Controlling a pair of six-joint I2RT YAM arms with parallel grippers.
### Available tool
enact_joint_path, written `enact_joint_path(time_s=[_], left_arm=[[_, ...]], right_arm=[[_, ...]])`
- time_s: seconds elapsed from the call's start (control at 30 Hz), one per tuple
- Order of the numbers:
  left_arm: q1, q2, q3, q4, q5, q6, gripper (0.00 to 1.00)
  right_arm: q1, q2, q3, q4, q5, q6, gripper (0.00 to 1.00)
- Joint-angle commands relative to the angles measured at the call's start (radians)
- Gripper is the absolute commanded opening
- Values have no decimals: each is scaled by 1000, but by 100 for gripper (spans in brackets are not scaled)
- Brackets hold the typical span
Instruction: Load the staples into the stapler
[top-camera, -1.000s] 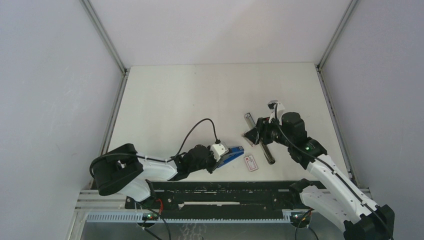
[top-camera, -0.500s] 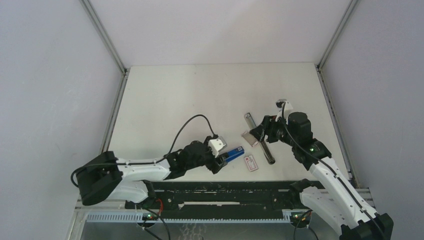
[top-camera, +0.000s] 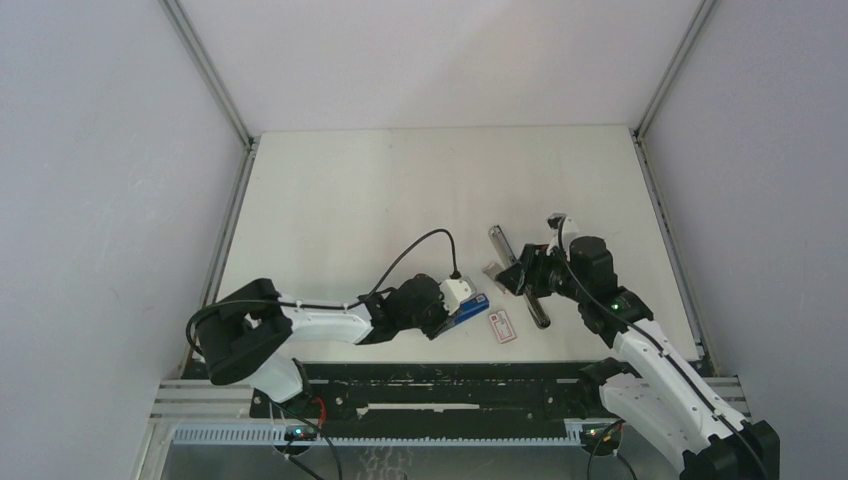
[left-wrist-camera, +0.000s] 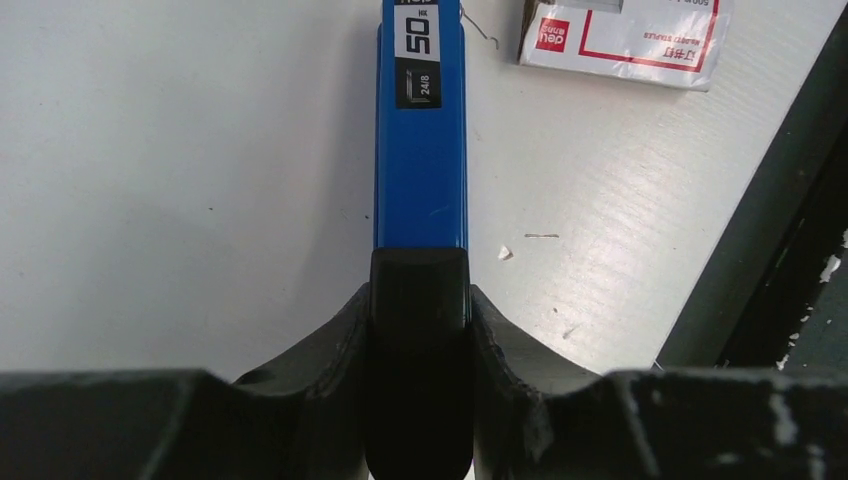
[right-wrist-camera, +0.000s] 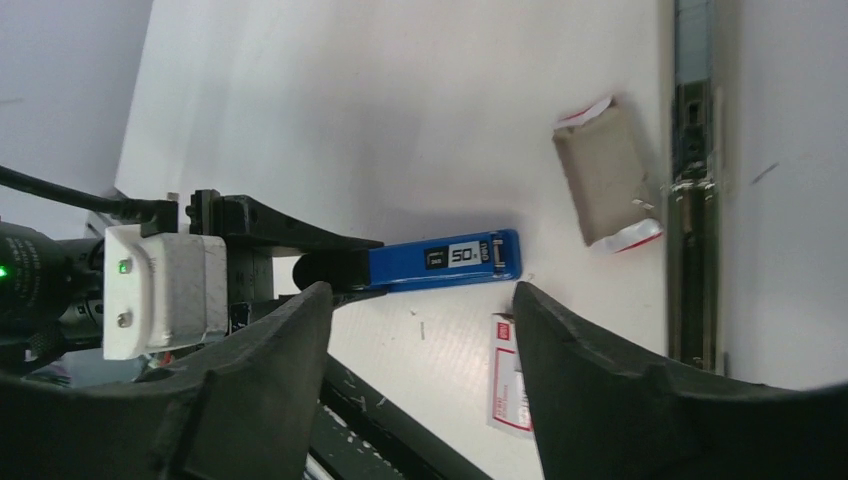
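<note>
Stapler (left-wrist-camera: 420, 150), blue, tight in left jaws; right jaws wide; staple box (left-wrist-camera: 625, 35) just beside

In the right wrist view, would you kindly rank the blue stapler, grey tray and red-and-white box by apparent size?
Grey tray: broadest area.
Blue stapler: longer but slimmer, so close.
Red-and-white box: smallest, partly hidden.

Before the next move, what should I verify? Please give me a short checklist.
1. Left jaws grip the stapler: ok, clamped on its black end.
2. Right jaws open and empty: ok.
3. The staple box lies in sight near the stapler: ok.
4. The grey tray holds staples: cannot tell.
5. The stapler is opened for loading: cannot tell.
</note>
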Motion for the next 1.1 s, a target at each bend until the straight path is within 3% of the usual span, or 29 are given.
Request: enact_joint_path(time_s=[0.0, 0.3, 0.8, 0.93, 1.07], left_arm=[[-2, -64, -31, 85, 43, -45, 0], [-2, -275, -201, 292, 60, -102, 0], [-2, -408, -221, 364, 81, -149, 0], [-4, -415, -206, 364, 80, -147, 0], [-4, -409, -203, 375, 82, -147, 0]], right_arm=[[53, 4, -65, 133, 49, 160, 71], [60, 69, -173, 292, 2, 327, 90], [172, 186, -176, 535, -75, 512, 94], [213, 208, -177, 598, -71, 565, 87], [244, 214, -178, 650, -49, 602, 61]])
